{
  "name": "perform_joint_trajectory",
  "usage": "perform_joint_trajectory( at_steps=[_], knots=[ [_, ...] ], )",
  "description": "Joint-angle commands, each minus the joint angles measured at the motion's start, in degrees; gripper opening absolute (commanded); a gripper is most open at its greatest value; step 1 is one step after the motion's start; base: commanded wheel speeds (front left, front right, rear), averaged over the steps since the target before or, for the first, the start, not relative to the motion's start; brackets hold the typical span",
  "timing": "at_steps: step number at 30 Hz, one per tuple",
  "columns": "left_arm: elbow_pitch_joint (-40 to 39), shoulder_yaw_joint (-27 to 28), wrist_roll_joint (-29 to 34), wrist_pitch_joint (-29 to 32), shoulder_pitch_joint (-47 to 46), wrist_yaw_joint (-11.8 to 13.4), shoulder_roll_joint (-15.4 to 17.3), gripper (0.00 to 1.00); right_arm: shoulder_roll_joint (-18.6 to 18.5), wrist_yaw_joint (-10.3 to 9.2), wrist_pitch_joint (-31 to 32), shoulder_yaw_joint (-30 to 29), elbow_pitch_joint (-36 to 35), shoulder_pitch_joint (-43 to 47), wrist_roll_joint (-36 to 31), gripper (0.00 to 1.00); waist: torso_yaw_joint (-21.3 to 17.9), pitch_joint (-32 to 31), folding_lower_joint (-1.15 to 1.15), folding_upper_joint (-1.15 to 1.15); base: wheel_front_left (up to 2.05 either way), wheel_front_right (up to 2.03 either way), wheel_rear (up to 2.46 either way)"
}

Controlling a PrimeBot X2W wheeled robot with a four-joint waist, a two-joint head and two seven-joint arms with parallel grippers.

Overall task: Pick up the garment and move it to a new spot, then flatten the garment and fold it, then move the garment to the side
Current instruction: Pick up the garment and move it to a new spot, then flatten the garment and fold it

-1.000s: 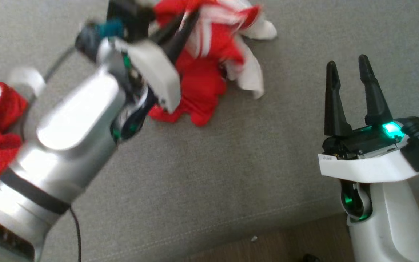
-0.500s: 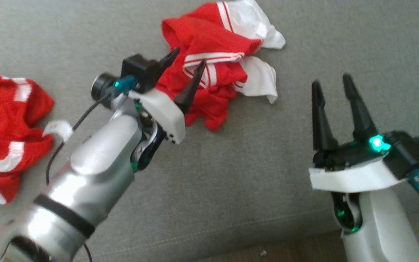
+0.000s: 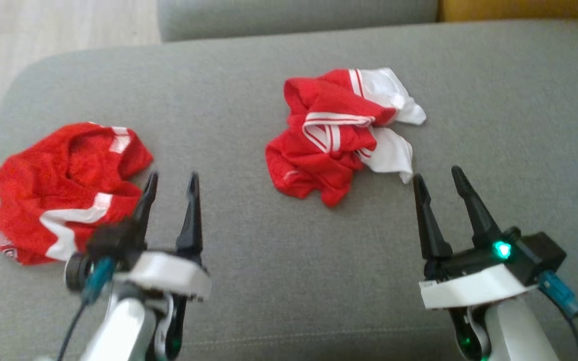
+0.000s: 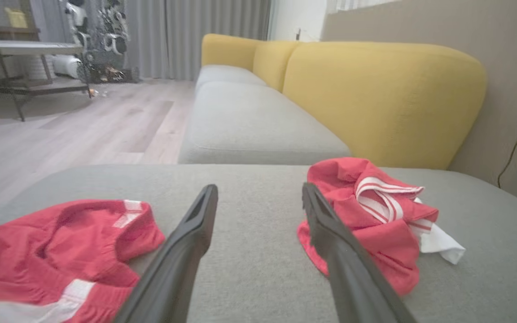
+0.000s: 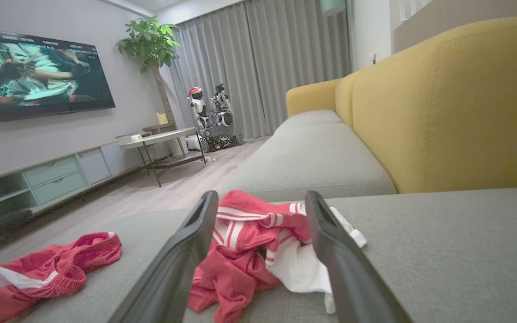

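2 garments: red-and-white garment (image 3: pixel 336 145) crumpled on sofa (image 3: pixel 249 291) centre; red garment (image 3: pixel 63 190) well apart, leftward.
Left end effector (image 3: pixel 171 180): fingers apart, empty.
Right end effector (image 3: pixel 435 174): fingers apart, empty.
TV (image 5: pixel 38 74) writing: too small to read.

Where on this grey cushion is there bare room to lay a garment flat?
Bare: right end of the cushion, beyond the red-and-white garment; the middle strip between it and the red garment at left; the front, between the left gripper and right gripper. Crowded: left end.
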Motion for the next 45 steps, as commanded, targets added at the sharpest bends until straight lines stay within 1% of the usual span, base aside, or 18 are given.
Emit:
perform_joint_trajectory(
  at_steps=[1,3,7,8,11,14,24,39,45],
  knots=[
    [-2.87,3.13,0.88,-0.45,-1.48,0.26,-0.01,1.0,0.36,0.42,-0.39,0.97,-1.65,-0.4,-0.61,1.0,1.73,-2.11,0.0,0.0,0.0,0.0,0.0],
    [-5.17,5.61,3.44,-0.45,3.13,-0.38,-1.26,1.0,0.36,0.42,-0.39,0.42,-1.44,0.74,-0.71,1.0,2.38,-3.26,0.0,0.0,0.0,0.0,0.0],
    [-9.01,10.84,8.32,-0.45,10.44,-0.36,-4.63,1.0,0.36,0.42,-0.39,-0.72,-1.19,3.07,-1.06,1.0,3.35,-4.94,0.0,0.0,0.0,0.0,0.0],
    [-10.62,12.54,11.42,-0.45,13.23,-0.42,-5.74,1.0,0.36,0.42,-0.39,-0.97,-0.85,4.16,-1.38,1.0,3.65,-5.47,0.0,0.0,0.0,0.0,0.0],
    [-12.49,13.91,15.26,-0.45,16.56,-0.56,-7.03,1.0,0.36,0.42,-0.39,-1.24,-0.63,5.22,-1.91,1.0,3.87,-5.87,0.0,0.0,0.0,0.0,0.0],
    [-12.94,13.99,18.25,-0.45,18.63,-0.87,-7.67,1.0,0.36,0.42,-0.39,-1.34,-0.64,5.78,-2.42,1.0,4.04,-6.17,0.0,0.0,0.0,0.0,0.0],
    [-12.41,15.02,20.59,-0.45,18.95,-2.29,-8.64,1.0,0.36,0.42,-0.39,-1.45,-0.52,6.25,-1.9,1.0,4.45,-6.75,0.0,0.0,0.0,0.0,0.0],
    [-12.27,14.98,21.87,-0.46,18.55,-3.0,-9.01,1.0,0.36,0.42,-0.39,-1.69,-0.75,6.11,-1.77,1.0,4.5,-6.47,0.0,0.0,0.0,0.0,0.0],
    [-11.56,13.98,22.41,-0.46,17.53,-4.05,-9.04,1.0,0.36,0.42,-0.39,-2.46,-0.57,5.15,-3.48,1.0,5.23,-5.89,0.0,0.0,0.0,0.0,0.0]
  ],
)
